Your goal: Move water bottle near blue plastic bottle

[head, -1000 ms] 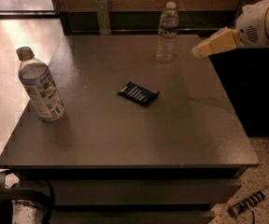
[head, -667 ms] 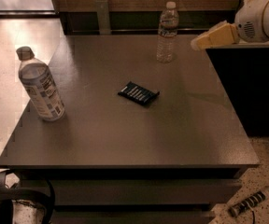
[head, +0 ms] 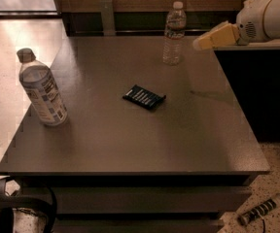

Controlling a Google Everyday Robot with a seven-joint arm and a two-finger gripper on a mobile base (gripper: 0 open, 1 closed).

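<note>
Leftmost, blue plastic bottle [head: 42,91] upright near left edge of worktop [head: 130,149]. Centre: flat dark packet [head: 144,97] lying alone. Upper centre-right: water bottle [head: 174,33] upright at far edge, well apart from blue plastic bottle. Upper right: gripper [head: 209,39] in air just right of water bottle, not touching; clenched or released, cannot tell.

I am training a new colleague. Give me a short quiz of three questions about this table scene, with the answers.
1. True or false: the water bottle stands upright near the table's far edge.
2. What lies between it and the blue bottle? A) dark packet B) spoon C) cup
3. Where is the claw?
Key: 1 true; 2 A; 3 in the air right of the water bottle, apart from it.
</note>
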